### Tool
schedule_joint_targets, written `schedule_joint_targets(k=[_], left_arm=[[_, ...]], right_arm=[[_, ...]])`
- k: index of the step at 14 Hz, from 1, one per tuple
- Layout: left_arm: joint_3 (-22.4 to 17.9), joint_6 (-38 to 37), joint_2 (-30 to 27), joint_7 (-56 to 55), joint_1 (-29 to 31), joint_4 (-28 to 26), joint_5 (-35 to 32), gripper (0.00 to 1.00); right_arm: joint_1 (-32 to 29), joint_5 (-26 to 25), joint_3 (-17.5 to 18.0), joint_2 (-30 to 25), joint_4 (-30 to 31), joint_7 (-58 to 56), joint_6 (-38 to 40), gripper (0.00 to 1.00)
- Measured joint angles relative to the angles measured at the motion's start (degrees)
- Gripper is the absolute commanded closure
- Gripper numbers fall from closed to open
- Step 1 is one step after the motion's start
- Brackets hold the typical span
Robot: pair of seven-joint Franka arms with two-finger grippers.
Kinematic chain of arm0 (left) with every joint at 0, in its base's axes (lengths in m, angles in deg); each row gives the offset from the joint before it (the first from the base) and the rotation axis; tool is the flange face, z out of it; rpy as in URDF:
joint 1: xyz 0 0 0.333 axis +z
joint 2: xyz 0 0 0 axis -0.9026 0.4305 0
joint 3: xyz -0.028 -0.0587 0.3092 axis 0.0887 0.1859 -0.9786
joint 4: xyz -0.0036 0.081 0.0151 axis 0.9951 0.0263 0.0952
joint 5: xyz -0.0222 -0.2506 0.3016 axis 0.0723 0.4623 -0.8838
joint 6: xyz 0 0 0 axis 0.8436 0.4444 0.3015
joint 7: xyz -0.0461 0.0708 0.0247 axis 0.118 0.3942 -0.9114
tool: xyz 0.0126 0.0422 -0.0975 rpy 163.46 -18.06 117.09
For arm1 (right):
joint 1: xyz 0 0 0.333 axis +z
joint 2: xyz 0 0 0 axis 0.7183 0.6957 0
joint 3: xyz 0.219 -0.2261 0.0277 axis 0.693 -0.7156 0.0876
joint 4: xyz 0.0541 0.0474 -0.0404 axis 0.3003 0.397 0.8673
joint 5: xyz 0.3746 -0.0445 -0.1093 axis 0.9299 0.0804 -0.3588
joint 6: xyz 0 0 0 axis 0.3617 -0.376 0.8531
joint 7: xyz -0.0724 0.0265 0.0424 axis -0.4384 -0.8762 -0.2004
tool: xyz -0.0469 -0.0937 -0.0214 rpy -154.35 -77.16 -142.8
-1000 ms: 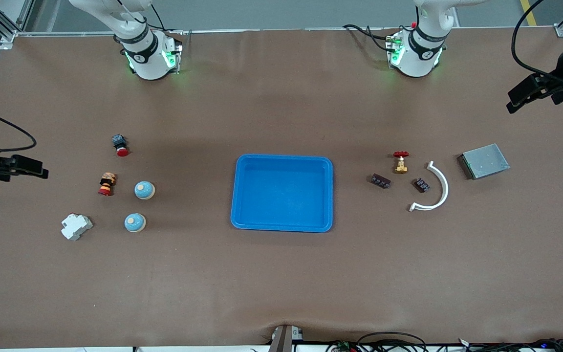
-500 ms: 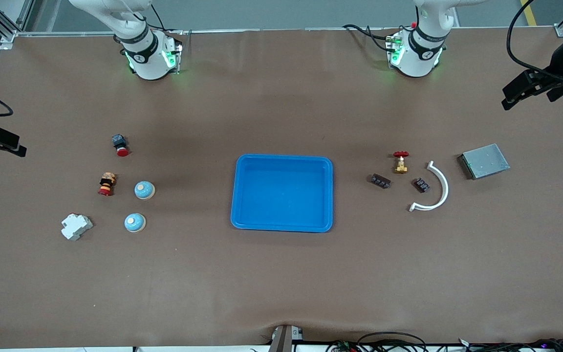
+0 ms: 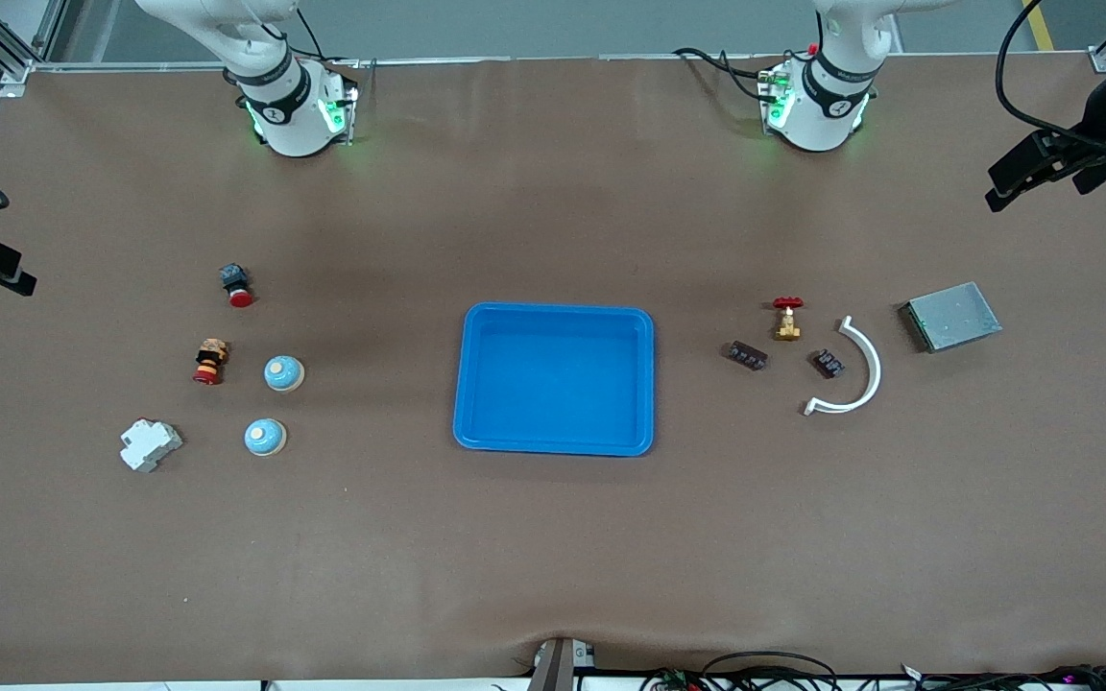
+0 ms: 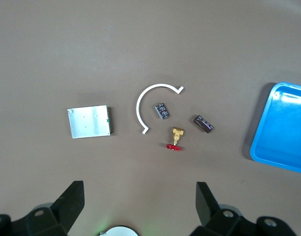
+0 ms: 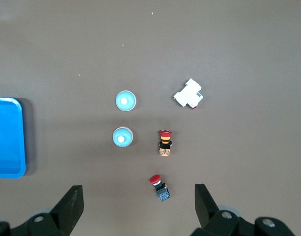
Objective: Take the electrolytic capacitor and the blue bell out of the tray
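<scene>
Brown table (image 3: 553, 557) with a blue tray (image 3: 555, 380) at its centre, both arms raised at its ends.

Seen from the front, two blue bells (image 3: 283, 373) (image 3: 265, 437) sat at nine o'clock from the tray, toward the right arm's end, with two red push buttons (image 3: 236, 285) (image 3: 210, 361) and a white block (image 3: 150, 445) near them. At three o'clock from the tray lay two dark capacitors (image 3: 748, 355) (image 3: 829, 364), a brass valve (image 3: 787, 318), a white curved strip (image 3: 855, 369) and a grey metal plate (image 3: 952, 316). Each claw stood spread and held nothing: the left gripper (image 4: 140, 209) hung over the table by the capacitor group, the right gripper (image 5: 135, 209) over the table by the bells.
</scene>
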Motion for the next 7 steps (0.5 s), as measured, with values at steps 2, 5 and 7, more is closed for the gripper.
schedule_joint_targets(k=[2, 5, 7], left_arm=[[0.03, -0.42, -0.06, 0.1, 0.03, 0.0, 0.01, 0.0], [-0.06, -0.8, -0.06, 0.59, 0.32, 0.0, 0.01, 0.0], [0.04, -0.76, -0.06, 0.63, 0.32, 0.0, 0.01, 0.0]], right_arm=[[0.0, 0.0, 0.0, -0.7, 0.0, 0.07, 0.17, 0.0], [0.0, 0.0, 0.0, -1.09, 0.01, 0.19, 0.85, 0.0], [0.0, 0.0, 0.01, -1.09, 0.05, 0.21, 1.05, 0.0]])
